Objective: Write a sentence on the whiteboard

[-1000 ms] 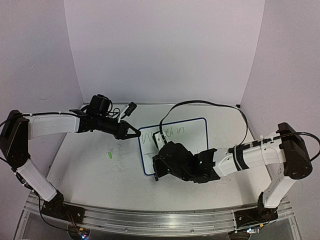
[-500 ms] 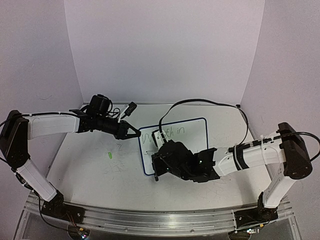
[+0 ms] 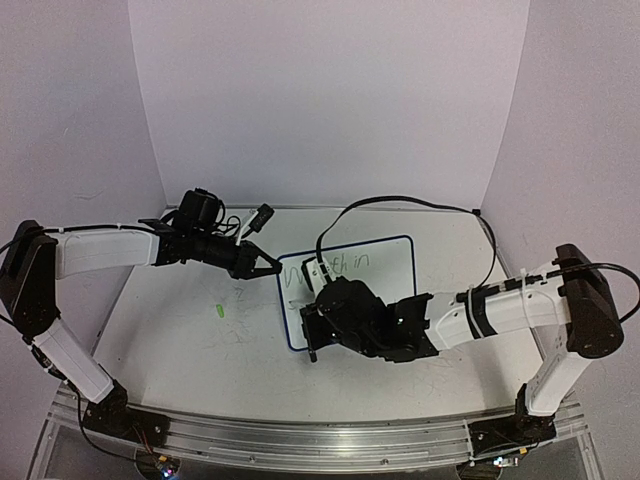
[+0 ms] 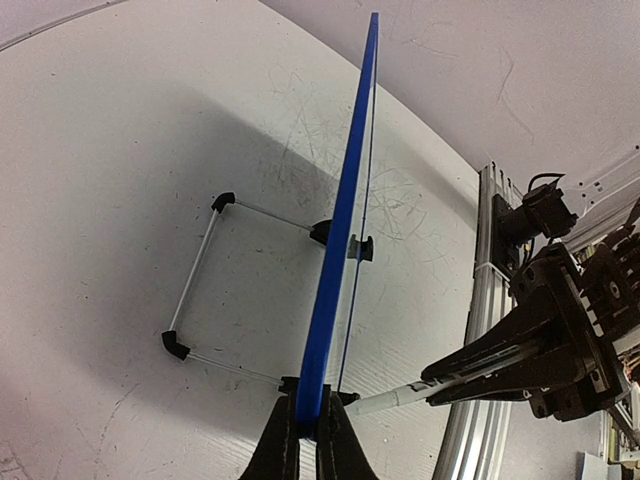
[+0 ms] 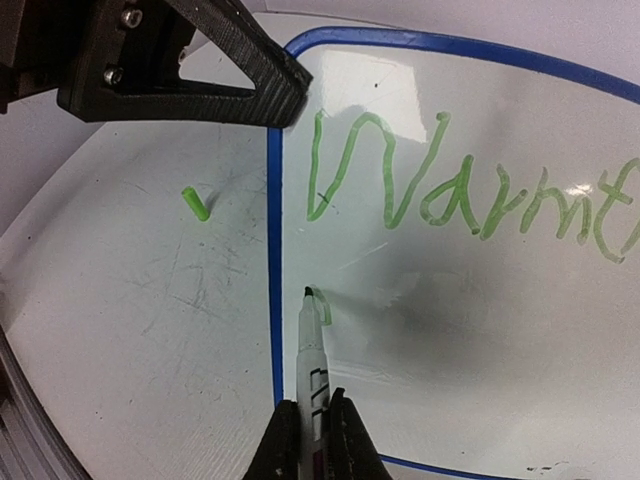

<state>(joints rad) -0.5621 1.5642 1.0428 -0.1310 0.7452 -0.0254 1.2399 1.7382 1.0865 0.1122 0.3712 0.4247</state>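
Observation:
The whiteboard [image 3: 388, 287] stands tilted mid-table, and its blue rim [image 4: 340, 225] runs edge-on up the left wrist view. My left gripper [image 3: 271, 268] [image 4: 308, 432] is shut on the board's left edge. My right gripper [image 3: 313, 338] [image 5: 312, 432] is shut on a white marker [image 5: 309, 345], also seen in the left wrist view [image 4: 398, 399]. The marker's tip touches the board's lower left beside a short fresh green curve [image 5: 326, 310]. The sentence [image 5: 455, 190] reads "Warmth" in green, and "Warmth in" [image 3: 340, 266] from above. My right wrist hides the board's lower part.
A small green marker cap [image 3: 218, 310] [image 5: 195, 203] lies on the scuffed tabletop left of the board. The board's wire stand with black feet [image 4: 195, 275] rests behind it. A black cable [image 3: 400, 205] arcs over the board. An aluminium rail [image 3: 300, 440] runs along the near edge.
My right wrist has crept slightly left over the board's lower left with the marker. The left arm and the board have not moved.

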